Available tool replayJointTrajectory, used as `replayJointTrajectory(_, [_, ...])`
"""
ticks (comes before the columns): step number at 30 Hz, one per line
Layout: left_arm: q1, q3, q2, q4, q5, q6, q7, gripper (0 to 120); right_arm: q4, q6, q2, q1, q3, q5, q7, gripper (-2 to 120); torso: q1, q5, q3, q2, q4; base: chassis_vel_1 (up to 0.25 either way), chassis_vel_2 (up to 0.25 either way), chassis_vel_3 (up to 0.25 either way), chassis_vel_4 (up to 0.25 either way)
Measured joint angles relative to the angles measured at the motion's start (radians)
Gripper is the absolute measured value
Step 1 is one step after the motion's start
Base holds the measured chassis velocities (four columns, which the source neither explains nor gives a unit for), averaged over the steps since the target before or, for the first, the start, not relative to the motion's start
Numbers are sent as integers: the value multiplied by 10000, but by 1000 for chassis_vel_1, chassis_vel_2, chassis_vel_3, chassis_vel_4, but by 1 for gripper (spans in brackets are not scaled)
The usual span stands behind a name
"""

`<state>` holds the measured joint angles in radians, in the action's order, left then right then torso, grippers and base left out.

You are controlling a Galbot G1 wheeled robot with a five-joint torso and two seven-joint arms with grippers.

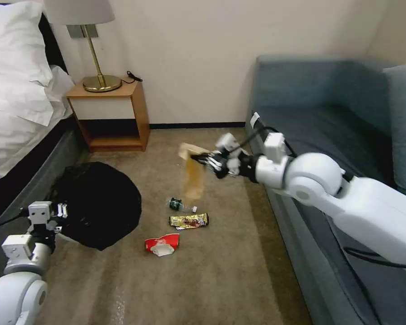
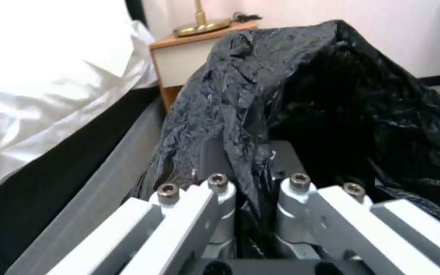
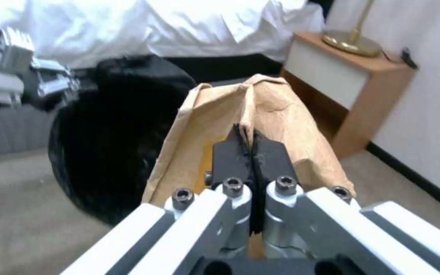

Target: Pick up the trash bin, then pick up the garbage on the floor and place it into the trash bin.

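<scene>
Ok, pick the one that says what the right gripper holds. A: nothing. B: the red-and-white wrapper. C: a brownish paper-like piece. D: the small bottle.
C: the right gripper is shut on the brownish piece and holds it above the carpet, while the red-and-white wrapper and small bottle lie on the floor.

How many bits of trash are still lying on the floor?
3. A small clear bottle with a green label lies nearest the back wall, a shiny gold snack wrapper just in front of it, and a crumpled red-and-white wrapper nearest the robot. More could hide behind the black-bagged bin.
</scene>
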<state>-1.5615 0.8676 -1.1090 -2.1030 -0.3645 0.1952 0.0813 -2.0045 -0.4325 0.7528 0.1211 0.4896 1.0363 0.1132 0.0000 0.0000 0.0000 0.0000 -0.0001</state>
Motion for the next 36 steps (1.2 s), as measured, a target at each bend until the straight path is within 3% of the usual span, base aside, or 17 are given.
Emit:
replayJointTrajectory(5, [12, -98, -87, -434, -29, 166, -6, 5, 786, 88, 1446, -1271, 1337, 344, -657, 0, 0, -2, 0, 0, 2, 0, 0, 0, 0])
replayJointTrajectory(7, [13, -99, -104, -457, -39, 172, -4, 5, 905, 115, 1603, -1377, 1453, 357, -712, 0, 0, -2, 0, 0, 2, 0, 0, 0, 0])
replayJointTrajectory(9, [7, -101, -121, -477, -104, 182, 0, 5, 1452, 246, 2285, -1670, 1923, 375, -928, 0, 0, -2, 1, 0, 1, 0, 0, 0, 0])
replayJointTrajectory(11, [9, -98, -122, -477, -135, 182, 0, 5, 1599, 274, 2477, -1711, 2024, 374, -987, 0, 0, -2, 1, -1, 2, 0, 0, 0, 0])
replayJointTrajectory(12, [56, -94, -132, -438, -189, 184, 0, 5, 2060, 341, 3063, -1773, 2250, 371, -1141, 0, 0, -3, 0, 0, -3, 0, 0, 0, 0])
replayJointTrajectory(13, [56, -94, -132, -438, -189, 184, 0, 5, 2060, 341, 3063, -1773, 2250, 371, -1141, 0, 0, -3, 0, 0, -3, 0, 0, 0, 0])
replayJointTrajectory(16, [327, -202, -291, -204, -207, 207, -1, 5, 3677, 677, 5071, -1863, 2765, 166, -1401, 0, 0, -5, 0, -1, 3, 0, 0, 0, 0])
replayJointTrajectory(17, [327, -202, -291, -204, -207, 207, -1, 5, 3677, 677, 5071, -1863, 2765, 166, -1401, 0, 0, -5, 0, -1, 3, 0, 0, 0, 0])
replayJointTrajectory(20, [451, -295, -377, -52, -208, 208, -18, 5, 4982, 1049, 6217, -2010, 3170, -13, -1426, 0, 0, -9, 1, 0, 4, 0, 0, 0, 0])
replayJointTrajectory(23, [440, -249, -382, -48, -281, 205, -25, 5, 5453, 1254, 6700, -1929, 3367, -130, -1590, 0, 0, -4, 0, 0, 1, 0, 0, 0, 0])
replayJointTrajectory(32, [196, 157, -194, -140, -770, 81, -28, 5, 5938, 1466, 7093, -1439, 3759, -558, -1836, 1, 0, -2, 0, 0, -3, 0, 0, 0, 0])
replayJointTrajectory(36, [121, 202, -147, -76, -844, -14, -31, 5, 6049, 1422, 7318, -1272, 3880, -701, -2175, 13, 0, -1, 0, 0, 2, 0, 0, 0, 0])
